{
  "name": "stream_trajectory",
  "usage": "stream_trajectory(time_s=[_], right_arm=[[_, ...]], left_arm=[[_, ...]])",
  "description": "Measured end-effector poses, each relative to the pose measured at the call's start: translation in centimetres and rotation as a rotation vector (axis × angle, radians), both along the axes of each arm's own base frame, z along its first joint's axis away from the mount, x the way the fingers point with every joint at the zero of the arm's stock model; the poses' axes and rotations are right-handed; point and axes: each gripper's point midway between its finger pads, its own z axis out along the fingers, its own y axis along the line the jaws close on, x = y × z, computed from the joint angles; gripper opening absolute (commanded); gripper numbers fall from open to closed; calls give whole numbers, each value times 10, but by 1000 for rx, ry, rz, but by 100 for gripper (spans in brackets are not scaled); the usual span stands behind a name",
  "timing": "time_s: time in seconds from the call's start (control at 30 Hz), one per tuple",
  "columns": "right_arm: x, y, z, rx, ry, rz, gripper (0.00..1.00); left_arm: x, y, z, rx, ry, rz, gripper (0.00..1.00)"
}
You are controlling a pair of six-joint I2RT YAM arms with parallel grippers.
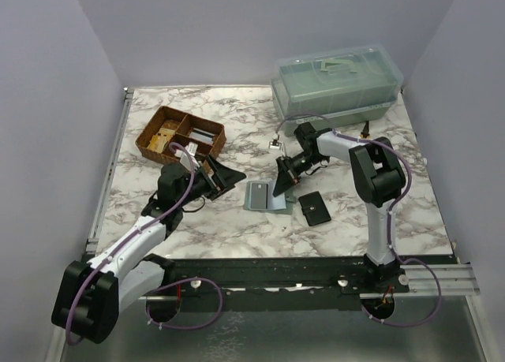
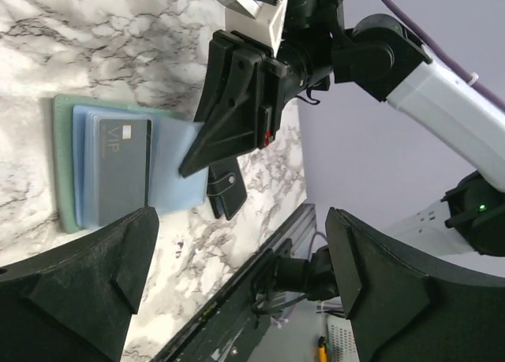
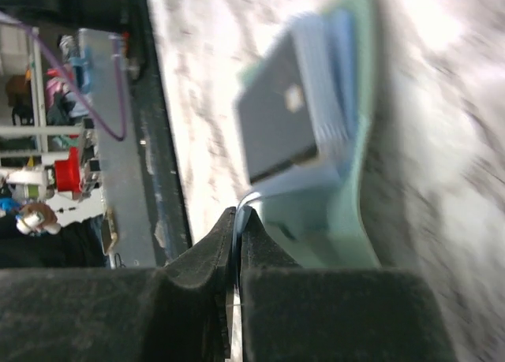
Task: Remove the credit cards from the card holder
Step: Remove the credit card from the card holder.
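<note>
Status: no card is being drawn out yet, and no card is fully out.

1. The holder (image 1: 258,196) lies open and flat near the centre of the table (image 1: 237,240). The black wallet (image 1: 314,208) lies at its 4 o'clock, apart from it.
2. The right claw (image 1: 282,184) sits at the holder's 2 o'clock edge. Its fingers are pressed together on the edge of a clear, pale blue plastic page of the holder. This page is still attached to the holder.
3. The grey card (image 2: 122,173), marked VIP, remains seated in the stacked pale blue pockets.
4. The left claw (image 1: 229,175) hangs at the holder's 10 o'clock, fingers spread, holding nothing and not touching the holder.

Remaining, as judged: let go of the plastic page, then remove the grey card. Whether further cards sit beneath cannot be determined.
</note>
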Motion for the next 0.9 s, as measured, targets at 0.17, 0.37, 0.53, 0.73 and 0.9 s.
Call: stream_trajectory(time_s=[0.17,0.37,0.53,0.73,0.9], right_arm=[[22,-38,-35,-158,18,-99,21],[38,-68,-41,-268,-24,-182,39],[55,-82,-30,-361,-192,-225,54],[66,-89,28,-290,-489,-280,72],[41,-73,61,-37,-641,-202,80]], left_arm=[[-1,-7,-19,50,29,-5,92],[-5,-21,-51,134,82,-29,92],[-4,-38,-64,192,84,-53,92],[-3,-60,-70,213,63,-83,90],[4,-72,-66,165,28,-84,85]])
